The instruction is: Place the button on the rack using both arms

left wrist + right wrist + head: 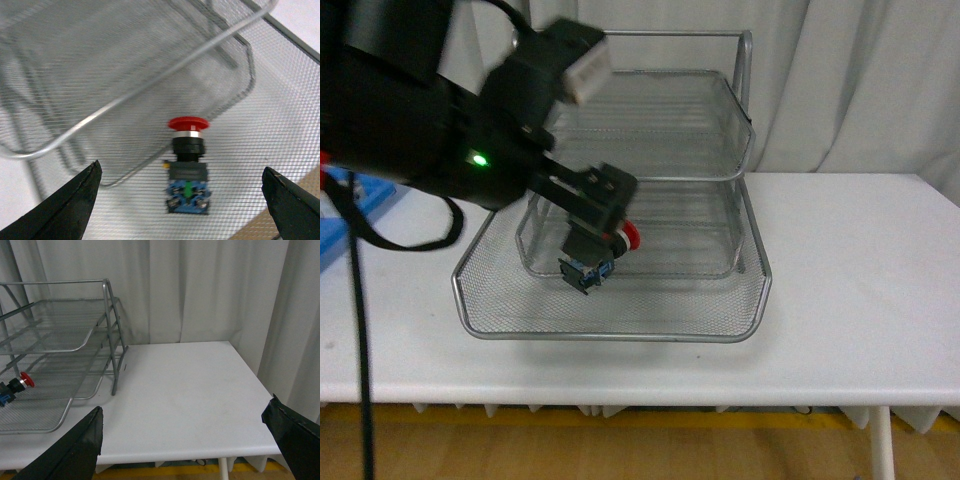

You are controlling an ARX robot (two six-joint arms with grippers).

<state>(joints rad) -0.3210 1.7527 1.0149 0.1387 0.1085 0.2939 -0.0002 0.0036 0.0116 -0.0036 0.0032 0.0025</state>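
The button (600, 262), with its red cap (632, 237), black collar and blue block body, lies on the mesh of the lowest, pulled-out tray of the silver rack (720, 150). My left gripper (603, 218) hovers just above the button. In the left wrist view the button (188, 175) lies between the two fingers (75, 205) with wide gaps on both sides; the left gripper (181, 169) is open. My right gripper (182, 412) is open and empty in front of the white table, to the right of the rack (107, 335). The button (15, 386) also shows in that view.
The white table (860, 280) holds the rack at its middle. A flat blue tray (332, 240) shows at the far left edge. White curtains hang behind. The rack's upper trays (125, 65) stand above and behind the button. The table's right edge (250, 375) is near the right gripper.
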